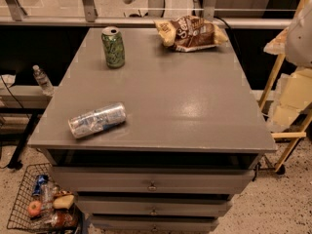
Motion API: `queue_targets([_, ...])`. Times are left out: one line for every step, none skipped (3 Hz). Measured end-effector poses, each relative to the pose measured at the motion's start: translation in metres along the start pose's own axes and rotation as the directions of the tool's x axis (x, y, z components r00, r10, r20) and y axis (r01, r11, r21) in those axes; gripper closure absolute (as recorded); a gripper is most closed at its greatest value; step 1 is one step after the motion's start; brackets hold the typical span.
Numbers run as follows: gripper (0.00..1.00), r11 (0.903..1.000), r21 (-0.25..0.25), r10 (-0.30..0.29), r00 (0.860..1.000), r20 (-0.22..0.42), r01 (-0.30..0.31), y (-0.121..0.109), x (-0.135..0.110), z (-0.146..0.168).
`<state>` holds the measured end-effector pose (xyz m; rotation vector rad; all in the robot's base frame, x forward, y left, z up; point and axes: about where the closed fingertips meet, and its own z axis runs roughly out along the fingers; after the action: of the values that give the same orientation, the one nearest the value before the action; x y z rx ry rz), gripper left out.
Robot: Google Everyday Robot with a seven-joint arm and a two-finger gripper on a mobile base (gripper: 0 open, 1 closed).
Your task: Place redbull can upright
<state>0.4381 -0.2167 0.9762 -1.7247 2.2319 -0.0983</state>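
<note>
Claw [300, 35] far right, silver-blue redbull can [97, 120] toppled

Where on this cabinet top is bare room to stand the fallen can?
Widest bare patch: centre and right of the grey cabinet top, between the lying slim silver-blue can front left and the brown chip bag behind. Crowded at back: upright green can, bag. Pincer in view far right.

A grey cabinet [195, 106] fills the middle. Its flat top catches a soft sheen of overhead light right of centre, and three knobbed drawers [152, 183] are stacked on its near face. The floor [287, 204] is pale and speckled. A wire basket [18, 194] of groceries sits on it at the near left. A light wooden frame [272, 79] stands at the right, and a pale rail [48, 21] runs along the far side.
</note>
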Motion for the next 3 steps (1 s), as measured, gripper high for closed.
queue_targets([0.00,1.0000,0.000,0.000,1.000,0.000,0.000,0.000,0.000,0.000])
queue_targets([0.00,0.9986,0.001,-0.054,0.998,0.013,0.054,-0.006,-0.020,0.003])
queue_targets([0.00,0.9784,-0.023,-0.203,0.976,0.077,0.206,-0.013,-0.084,0.018])
